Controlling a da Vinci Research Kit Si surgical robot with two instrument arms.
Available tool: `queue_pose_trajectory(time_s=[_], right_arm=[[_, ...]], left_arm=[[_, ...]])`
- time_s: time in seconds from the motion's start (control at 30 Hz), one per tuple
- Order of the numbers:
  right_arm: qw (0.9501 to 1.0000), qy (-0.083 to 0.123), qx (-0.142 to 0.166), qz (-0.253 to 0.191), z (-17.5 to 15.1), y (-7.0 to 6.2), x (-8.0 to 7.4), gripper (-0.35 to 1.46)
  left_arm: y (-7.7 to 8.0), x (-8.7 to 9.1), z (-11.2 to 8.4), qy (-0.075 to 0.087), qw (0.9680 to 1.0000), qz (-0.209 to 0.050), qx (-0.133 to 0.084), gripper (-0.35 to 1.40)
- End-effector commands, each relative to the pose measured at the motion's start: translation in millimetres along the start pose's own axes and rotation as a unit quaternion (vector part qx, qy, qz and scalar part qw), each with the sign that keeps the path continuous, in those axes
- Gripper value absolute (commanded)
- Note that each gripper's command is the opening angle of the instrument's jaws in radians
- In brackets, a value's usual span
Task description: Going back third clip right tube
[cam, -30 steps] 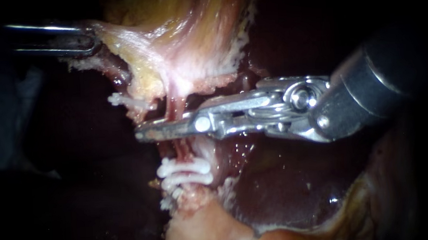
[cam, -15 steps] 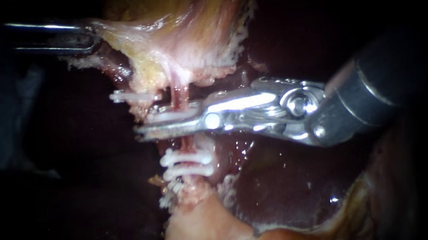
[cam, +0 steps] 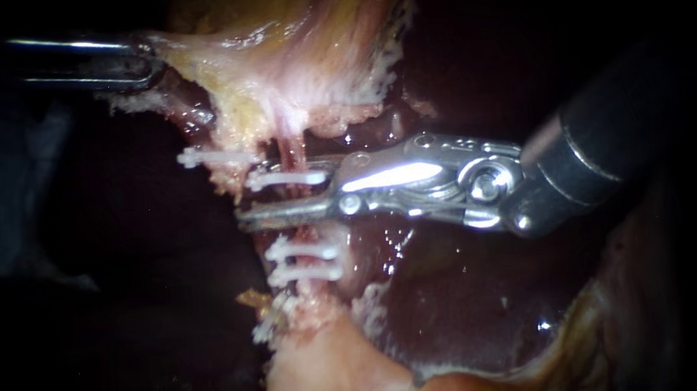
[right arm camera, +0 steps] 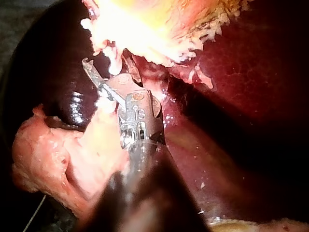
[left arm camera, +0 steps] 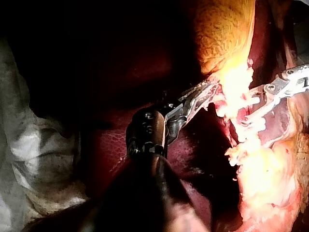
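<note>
White clip crosses the right tube, just above two lower clips; right instrument jaws stand apart astride it. Left instrument jaws clamp gallbladder above the tube.

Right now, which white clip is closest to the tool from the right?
The single clip at the tip of my right instrument; the pair below and left one lie farther.
</note>
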Motion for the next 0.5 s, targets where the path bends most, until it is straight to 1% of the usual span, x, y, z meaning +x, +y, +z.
queue_pose_trajectory(time_s=[0.03,0.2,0.37,0.5], right_arm=[[1.0000,0.001,-0.002,-0.004,-0.2,0.2,0.0,0.48],[0.9998,0.001,-0.004,-0.021,-0.8,0.4,-0.1,0.48],[0.9988,0.001,-0.008,-0.047,-2.1,-0.1,-0.2,0.49],[0.9962,-0.001,-0.004,-0.087,-4.4,-0.6,0.0,0.49]], left_arm=[[0.0,0.0,0.0,0.000,1.0000,0.000,0.000,-0.35],[0.0,0.0,0.0,0.000,1.0000,0.000,0.000,-0.35],[0.0,0.0,-0.1,0.000,1.0000,0.000,0.000,-0.35],[0.0,0.0,-0.2,0.000,1.0000,0.000,0.000,-0.35]])
